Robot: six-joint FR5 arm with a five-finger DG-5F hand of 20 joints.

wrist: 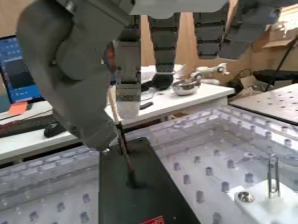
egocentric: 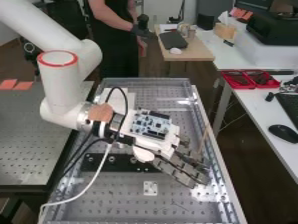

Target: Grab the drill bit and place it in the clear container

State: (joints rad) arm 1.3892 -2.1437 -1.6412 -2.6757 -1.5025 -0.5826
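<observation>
The hand is low over the right side of the perforated bench, and a thin tan rod rises beside its fingertips. In the wrist view the hand has its thumb bent against the slim, slightly tilted drill bit, with one finger on the bit's other side; the remaining fingers hang fairly straight. The bit's lower end meets a dark block at a round recess; whether it is inside cannot be told. A clear container with see-through walls lies around the block.
A small white plate sits near the bench's front, close to a black bar with round holes. Red trays and a mouse are on the side table. A white fixture carries an upright metal loop.
</observation>
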